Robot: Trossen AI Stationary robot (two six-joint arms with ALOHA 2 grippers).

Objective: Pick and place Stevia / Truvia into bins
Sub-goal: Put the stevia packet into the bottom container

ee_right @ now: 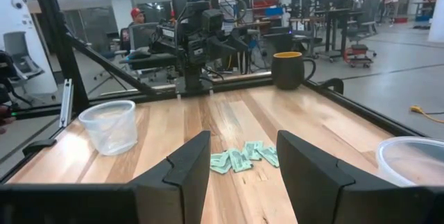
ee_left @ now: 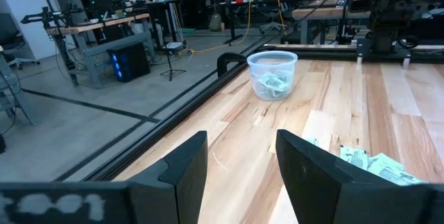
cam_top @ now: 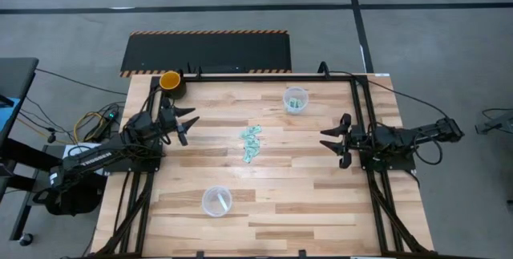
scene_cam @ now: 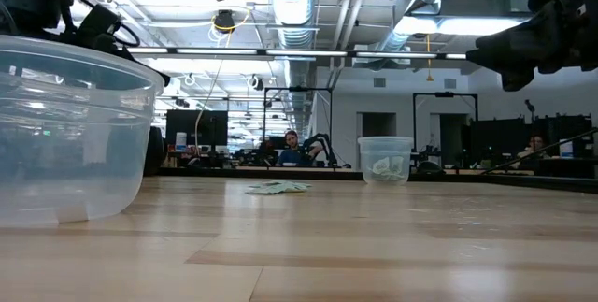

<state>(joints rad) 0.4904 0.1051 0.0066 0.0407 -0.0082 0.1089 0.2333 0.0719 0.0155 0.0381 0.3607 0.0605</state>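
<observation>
At the middle of the bench (cam_top: 321, 203), a loose heap of Stevia packets (cam_top: 252, 143) is seen, pale green and white, lying flat on the wood and partly overlapped. The packets are judged very light, thin and limp, easily slid along the smooth boards and easily creased; a single one is best taken by an edge that overhangs a neighbour, at the rim of the heap, since a flat one offers little to nip and several may be lifted together. Two clear bins are set well apart from the heap: the far bin (cam_top: 296, 99) already holds a few packets, while the near bin (cam_top: 216, 200) shows perhaps one pale piece inside, not clearly made out. A yellow-orange cup (cam_top: 171, 81) stands at the far left corner. The left tool (cam_top: 186, 123) is held above the bench to the left of the heap, its fingers spread and nothing between them. The right tool (cam_top: 332, 140) is held opposite, to the right of the heap, likewise spread and empty. Neither touches a packet.
</observation>
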